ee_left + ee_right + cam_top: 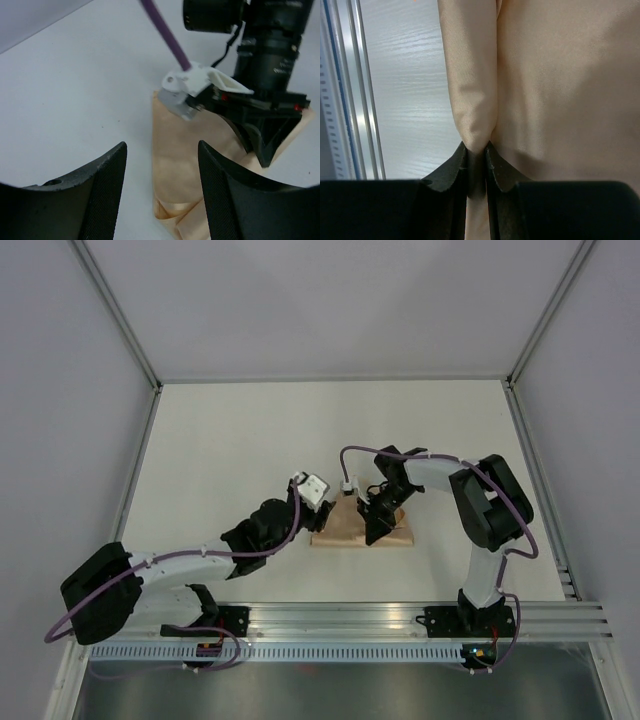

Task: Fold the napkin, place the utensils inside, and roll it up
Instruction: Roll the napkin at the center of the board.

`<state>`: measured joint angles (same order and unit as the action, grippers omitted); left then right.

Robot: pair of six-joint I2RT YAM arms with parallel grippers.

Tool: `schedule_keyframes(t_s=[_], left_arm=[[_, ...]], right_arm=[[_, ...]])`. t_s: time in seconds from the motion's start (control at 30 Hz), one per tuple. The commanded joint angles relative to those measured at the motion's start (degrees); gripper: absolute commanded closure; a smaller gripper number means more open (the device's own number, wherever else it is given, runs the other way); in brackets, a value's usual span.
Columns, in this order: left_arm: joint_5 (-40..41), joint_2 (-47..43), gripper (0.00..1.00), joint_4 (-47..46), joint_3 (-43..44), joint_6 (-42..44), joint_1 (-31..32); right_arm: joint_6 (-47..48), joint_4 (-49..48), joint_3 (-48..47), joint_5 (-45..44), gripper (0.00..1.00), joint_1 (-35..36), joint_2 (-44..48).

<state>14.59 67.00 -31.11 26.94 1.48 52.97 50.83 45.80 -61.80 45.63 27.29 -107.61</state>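
White table point(250, 440), napkin point(340, 531) fold pinched in right pincer point(476, 148), left pincer point(161, 150) spread

The napkin point(180, 160) is thin peach cloth, smooth with a soft shine. Under the napkin, the table point(250, 440) is white and matt, with faint lines like wood grain. Beside the napkin, the left gripper point(161, 147) has black fingers point(107, 200) with a rough, dotted face. The right gripper point(476, 150) on the napkin is black and matt too. Above the napkin, a purple cable point(165, 35) looks like smooth plastic, and a white block point(200, 80) looks like hard plastic. Near the napkin, the rail point(350, 618) is shiny grooved metal.
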Motion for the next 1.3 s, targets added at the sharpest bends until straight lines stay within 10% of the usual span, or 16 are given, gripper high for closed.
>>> schedule_keyframes(t_s=[0.0,0.37,1.03,1.27], left_arm=[[6.9,3.4,0.36,-2.2,0.1,10.9,5.8],[3.3,21.5,0.34,2.6,8.9,17.6,17.2],[-0.4,32.3,0.34,5.6,13.4,21.3,19.5],[-0.9,34.8,0.68,6.4,14.2,21.5,19.5]], right_arm=[[4.9,3.3,-0.1,-4.6,0.98,-0.8,-7.7],[4.0,4.1,-1.7,-4.4,0.98,-1.9,-9.3],[2.8,3.9,-2.4,-4.7,0.98,-2.0,-10.2],[2.2,3.4,-2.2,-4.8,0.95,-2.0,-10.0]])
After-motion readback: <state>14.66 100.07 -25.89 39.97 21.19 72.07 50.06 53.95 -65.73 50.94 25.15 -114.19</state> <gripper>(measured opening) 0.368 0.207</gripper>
